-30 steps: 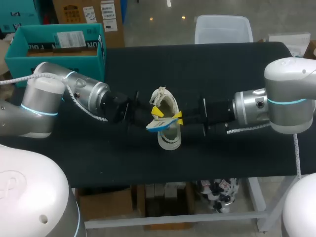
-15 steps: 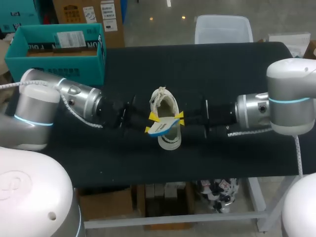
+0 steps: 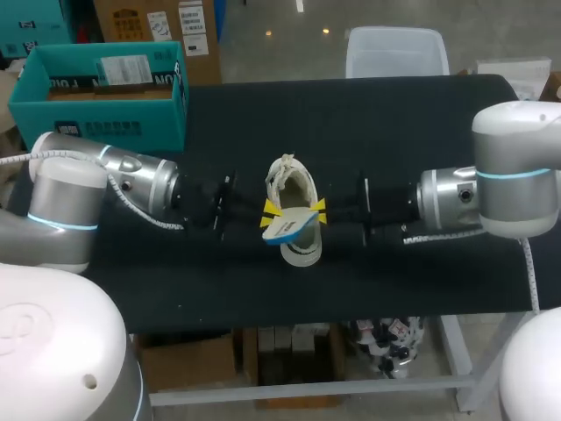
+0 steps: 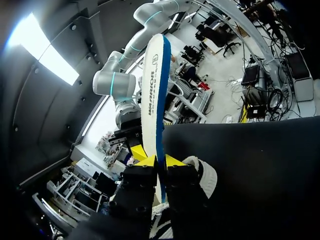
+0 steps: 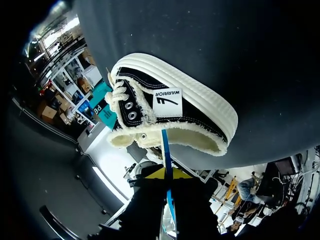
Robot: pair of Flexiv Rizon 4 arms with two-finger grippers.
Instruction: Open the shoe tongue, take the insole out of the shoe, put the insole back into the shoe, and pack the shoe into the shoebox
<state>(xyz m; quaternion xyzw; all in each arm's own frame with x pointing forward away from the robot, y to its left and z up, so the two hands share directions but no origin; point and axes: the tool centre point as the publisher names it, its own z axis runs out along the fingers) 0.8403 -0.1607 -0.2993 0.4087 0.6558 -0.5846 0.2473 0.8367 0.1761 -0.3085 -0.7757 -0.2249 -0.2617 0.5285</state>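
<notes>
Head view, insole position: the insole (image 3: 289,226) lies crosswise over the near half of the shoe (image 3: 296,186), directly between the two claws.
Left claw: the left claw (image 3: 270,210) comes in from the left and grips one end of the insole. In the left wrist view the insole (image 4: 154,95) stands on edge between the fingers of this claw (image 4: 158,161), with one yellow tip pressed to each face.
Right claw: the right claw (image 3: 317,209) comes in from the right and grips the opposite side edge, near the same end. In the right wrist view the thin blue edge of the insole (image 5: 165,142) runs between the fingers of this claw (image 5: 167,174), which are clamped on it.
Shoe position: at the middle of the counter (image 3: 394,114), on its sole, its long axis running from the far side to the near side. It sits just below both sets of fingertips.
Insole appearance: thin and flat, with a white face bearing dark print and a blue edge and underside.
Shoe appearance: black canvas upper, cream ribbed sole (image 5: 200,95), frayed cream trim at the opening, metal eyelets, cream laces and a white side patch.
Shoebox: the teal shoebox (image 3: 53,98) stands open-topped at the far left corner, well apart from the shoe.
</notes>
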